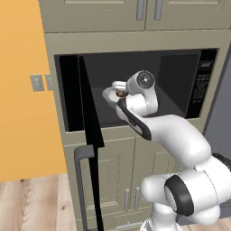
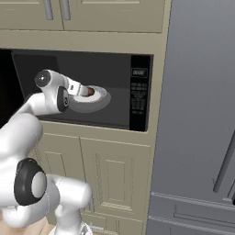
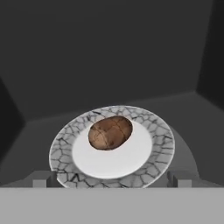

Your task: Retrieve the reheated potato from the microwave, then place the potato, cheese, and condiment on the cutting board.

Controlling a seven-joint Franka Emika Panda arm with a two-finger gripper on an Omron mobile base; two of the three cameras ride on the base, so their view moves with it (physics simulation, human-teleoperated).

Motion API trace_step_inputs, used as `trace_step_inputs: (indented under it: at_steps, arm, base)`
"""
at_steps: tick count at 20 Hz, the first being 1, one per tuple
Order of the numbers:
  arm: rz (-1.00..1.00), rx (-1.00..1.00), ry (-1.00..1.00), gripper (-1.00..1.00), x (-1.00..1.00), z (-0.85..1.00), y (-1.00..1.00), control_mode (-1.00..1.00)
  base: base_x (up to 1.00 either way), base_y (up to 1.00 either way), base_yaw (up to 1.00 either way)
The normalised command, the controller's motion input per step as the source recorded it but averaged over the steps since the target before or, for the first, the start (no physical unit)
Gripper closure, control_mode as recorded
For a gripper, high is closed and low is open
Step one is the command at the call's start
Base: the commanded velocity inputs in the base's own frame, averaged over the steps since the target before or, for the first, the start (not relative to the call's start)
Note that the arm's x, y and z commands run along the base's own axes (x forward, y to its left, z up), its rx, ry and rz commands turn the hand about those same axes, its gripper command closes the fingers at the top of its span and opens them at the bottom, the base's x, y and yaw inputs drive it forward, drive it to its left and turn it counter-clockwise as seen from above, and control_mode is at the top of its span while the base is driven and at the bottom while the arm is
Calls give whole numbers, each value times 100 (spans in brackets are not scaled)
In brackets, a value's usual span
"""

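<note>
- One potato (image 3: 110, 132) on crackle-rimmed plate (image 3: 65, 144) inside microwave (image 2: 139, 55), door (image 1: 89, 122) swung open.
- End effector (image 3: 112, 178) spread wide, empty, just short of plate.

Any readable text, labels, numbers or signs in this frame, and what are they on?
None can be read.
Control panel of the open microwave: a pale display patch and rows of button markings, too small and blurred to read.
Potato and its crackle-rimmed plate: no text.
Wall plates on the orange wall: no markings.
</note>
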Motion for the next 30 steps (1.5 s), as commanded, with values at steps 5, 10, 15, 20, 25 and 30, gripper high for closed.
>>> trace_step_inputs:
  at_steps: [5, 10, 15, 20, 25, 30]
  arm:
    - [0, 5, 8, -100, 42, 0, 0, -100]
    - [0, 0, 6, -100, 18, -11, 1, -100]
    - [0, 0, 0, -100, 18, -24, 0, -100]
    - [0, 0, 0, -100, 21, -14, 0, -100]
    - [0, 0, 2, -100, 24, -3, 0, -100]
    - [-2, 2, 15, -100, 16, 0, 0, -100]
  base:
    - [0, 0, 0]
    - [0, 0, 0]
    - [0, 0, 0]
    - [0, 0, 0]
    - [0, 0, 0]
    - [0, 0, 0]
